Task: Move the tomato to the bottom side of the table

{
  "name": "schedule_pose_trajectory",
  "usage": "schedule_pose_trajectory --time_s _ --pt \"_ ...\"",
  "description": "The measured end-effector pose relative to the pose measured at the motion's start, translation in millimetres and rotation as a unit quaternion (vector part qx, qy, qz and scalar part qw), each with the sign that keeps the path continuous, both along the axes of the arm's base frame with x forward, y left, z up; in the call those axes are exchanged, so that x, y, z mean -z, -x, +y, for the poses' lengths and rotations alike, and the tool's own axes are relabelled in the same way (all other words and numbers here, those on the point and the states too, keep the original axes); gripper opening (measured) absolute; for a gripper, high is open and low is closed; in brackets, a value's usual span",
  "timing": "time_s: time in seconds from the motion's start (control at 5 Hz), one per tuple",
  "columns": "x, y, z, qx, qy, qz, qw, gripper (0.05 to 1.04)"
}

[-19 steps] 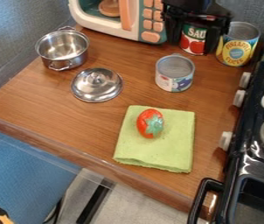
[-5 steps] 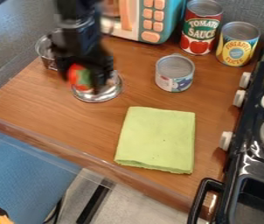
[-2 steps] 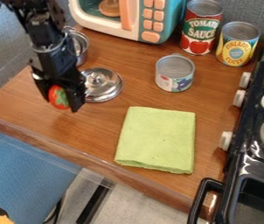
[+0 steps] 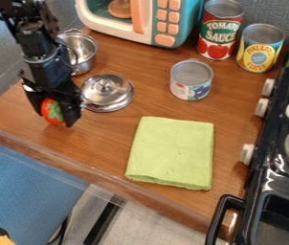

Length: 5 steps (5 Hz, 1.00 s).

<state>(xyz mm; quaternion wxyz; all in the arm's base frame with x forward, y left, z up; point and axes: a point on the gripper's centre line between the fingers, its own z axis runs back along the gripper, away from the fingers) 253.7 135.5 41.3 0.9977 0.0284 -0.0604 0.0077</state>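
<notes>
Over the left part of the wooden table (image 4: 102,139), the black gripper (image 4: 54,117) hangs down from the upper left, shut on the red tomato (image 4: 50,111). The tomato, with its green leafy top facing right, sits between the two fingers, left of the metal lid. Whether it touches the wood, I cannot tell.
A metal pot (image 4: 80,50) stands behind the arm, with the lid (image 4: 107,93) in front of it. A folded green cloth (image 4: 171,152), an open can (image 4: 191,80), two taller cans, a toy microwave (image 4: 166,21) and the black stove (image 4: 281,158) are around.
The tomato was on the green cloth at first. Then the gripper appeared holding it above the lid, and has since carried it left and toward the table's front edge.
</notes>
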Motion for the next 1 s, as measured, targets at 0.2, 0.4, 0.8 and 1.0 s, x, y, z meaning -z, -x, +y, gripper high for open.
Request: schedule_pose_trajectory --time_s 0.2,0.4,0.8,1.0 --pt "2.5 6 0 0.004 -0.001 0.013 0.9999 1.011" --pt "-5.2 7 -4 0.012 0.006 0.01 0.9999 1.007" --pt "-53.1 11 -12 0.026 0.01 -0.031 0.9991 1.001" --pt "-63.6 14 -11 0.032 0.011 -0.036 0.9988 1.001"
